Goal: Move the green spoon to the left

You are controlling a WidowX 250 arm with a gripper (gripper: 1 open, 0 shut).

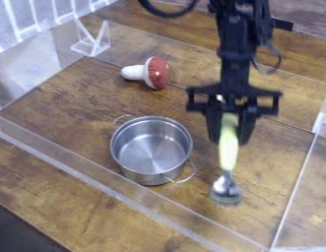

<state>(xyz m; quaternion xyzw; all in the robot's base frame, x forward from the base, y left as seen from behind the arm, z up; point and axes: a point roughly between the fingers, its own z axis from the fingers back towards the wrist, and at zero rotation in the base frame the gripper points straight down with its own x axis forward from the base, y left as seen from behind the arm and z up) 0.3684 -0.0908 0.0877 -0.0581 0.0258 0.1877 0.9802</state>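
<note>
The green spoon point(228, 148) hangs off the table, its yellow-green handle running down from the fingers to the shiny silver bowl at the bottom. My gripper point(232, 116) points straight down and is shut on the top of the spoon's handle, right of the steel pot point(152, 149). The picture is blurred around the arm and the spoon.
A red-and-white mushroom toy point(148, 71) lies at the back of the wooden table point(73, 108). Clear plastic walls point(87, 172) ring the table. A clear stand point(91, 41) sits at the back left.
</note>
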